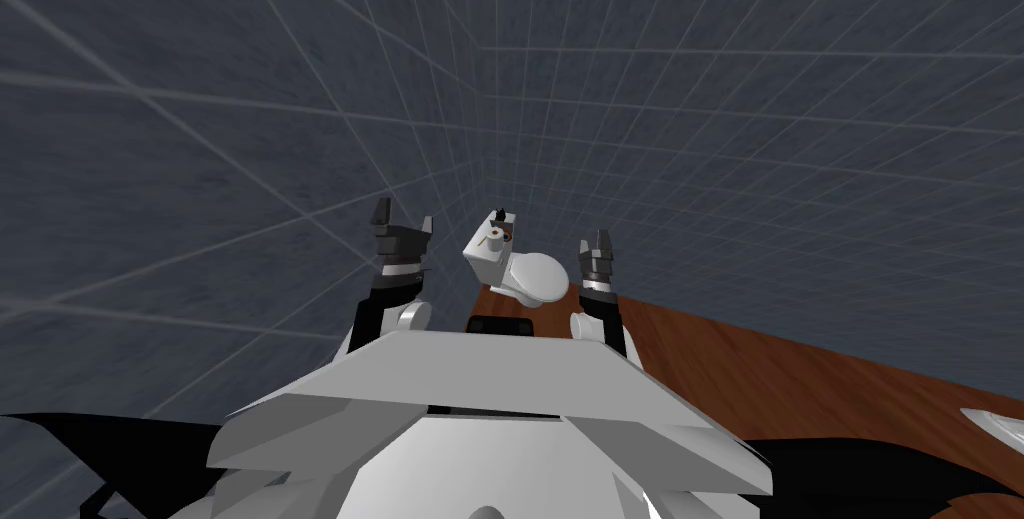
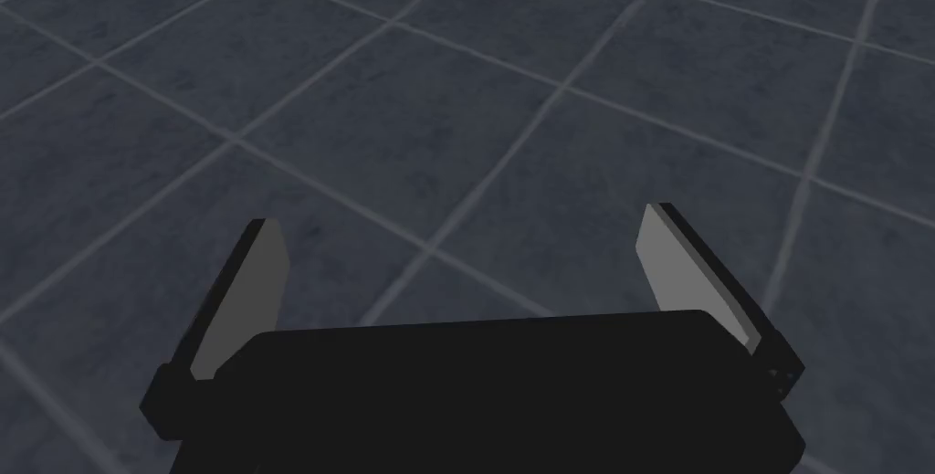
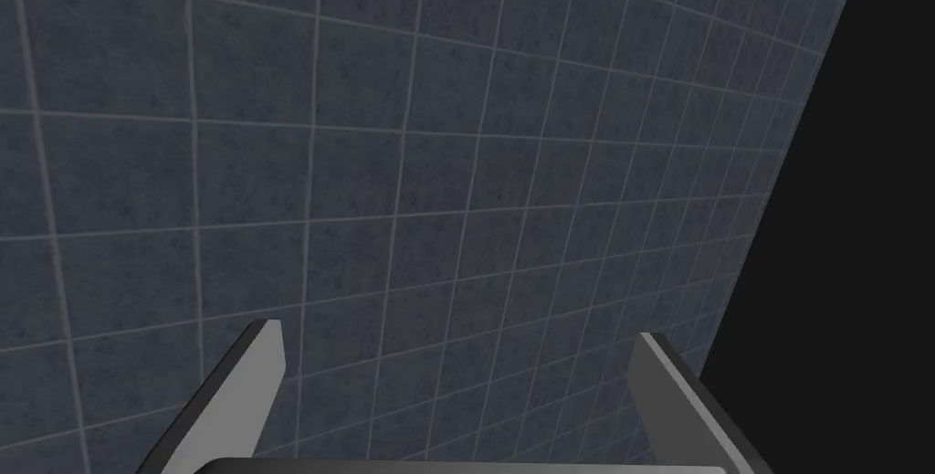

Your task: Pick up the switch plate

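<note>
Both arms raised and empty, short of the toilet.
Nearest, the dark-bodied left gripper (image 1: 404,220) at eleven o'clock and right gripper (image 1: 597,246) at one o'clock are held with fingers apart, ready for a grasp. Farther, at twelve, a small pale piece (image 1: 492,237), judged to be the switch plate, is seen lying on the white toilet's (image 1: 530,278) tank.

Toilet (image 1: 535,276) ahead, small things (image 1: 497,229) on tank (image 1: 484,255)

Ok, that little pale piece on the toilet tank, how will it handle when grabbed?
Probably light and stiff: the pale piece looks tiny beside the toilet. It may slide off the smooth tank if nudged.
</note>
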Available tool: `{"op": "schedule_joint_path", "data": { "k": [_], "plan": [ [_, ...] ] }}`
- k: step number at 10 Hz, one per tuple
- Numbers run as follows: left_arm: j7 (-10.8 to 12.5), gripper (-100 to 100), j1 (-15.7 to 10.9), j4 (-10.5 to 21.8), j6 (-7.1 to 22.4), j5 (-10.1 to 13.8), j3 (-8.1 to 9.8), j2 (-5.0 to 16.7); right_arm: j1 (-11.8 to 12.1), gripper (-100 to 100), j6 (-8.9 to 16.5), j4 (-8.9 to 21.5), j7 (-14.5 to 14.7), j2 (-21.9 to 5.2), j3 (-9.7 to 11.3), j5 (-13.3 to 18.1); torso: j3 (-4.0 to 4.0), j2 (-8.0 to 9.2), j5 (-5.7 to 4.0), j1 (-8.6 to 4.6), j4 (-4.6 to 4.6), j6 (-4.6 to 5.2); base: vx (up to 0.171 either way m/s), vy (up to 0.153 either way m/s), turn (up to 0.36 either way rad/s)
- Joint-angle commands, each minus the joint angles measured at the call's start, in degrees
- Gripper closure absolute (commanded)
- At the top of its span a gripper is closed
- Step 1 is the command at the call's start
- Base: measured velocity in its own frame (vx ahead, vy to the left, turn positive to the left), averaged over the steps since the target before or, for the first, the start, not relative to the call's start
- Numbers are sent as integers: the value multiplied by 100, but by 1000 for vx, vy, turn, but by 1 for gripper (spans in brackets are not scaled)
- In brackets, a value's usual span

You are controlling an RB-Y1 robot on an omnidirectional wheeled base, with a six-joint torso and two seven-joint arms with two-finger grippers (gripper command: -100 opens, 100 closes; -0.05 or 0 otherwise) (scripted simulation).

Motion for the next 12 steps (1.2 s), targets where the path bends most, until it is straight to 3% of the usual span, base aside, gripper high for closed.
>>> {"op": "schedule_joint_path", "data": {
  "k": [1,5,8,12],
  "plan": [
    [7,-100,-130,104,75,7,-19,160,0,0,0,0,0,0,0,0,0,0,0,0,0,0,-16,-2,-5],
    [33,-100,-830,656,553,44,-92,519,-1,0,0,0,0,0,0,0,11,19,0,-2,4,1,-56,-6,-16],
    [39,-100,-1205,873,737,57,-110,589,-1,0,0,0,0,0,0,0,11,19,0,-3,4,1,-50,-8,-11],
    [50,-100,-1990,1565,1419,97,-152,779,-1,0,0,0,0,0,0,0,12,20,-1,-6,5,0,-60,-14,-20]
  ]
}}
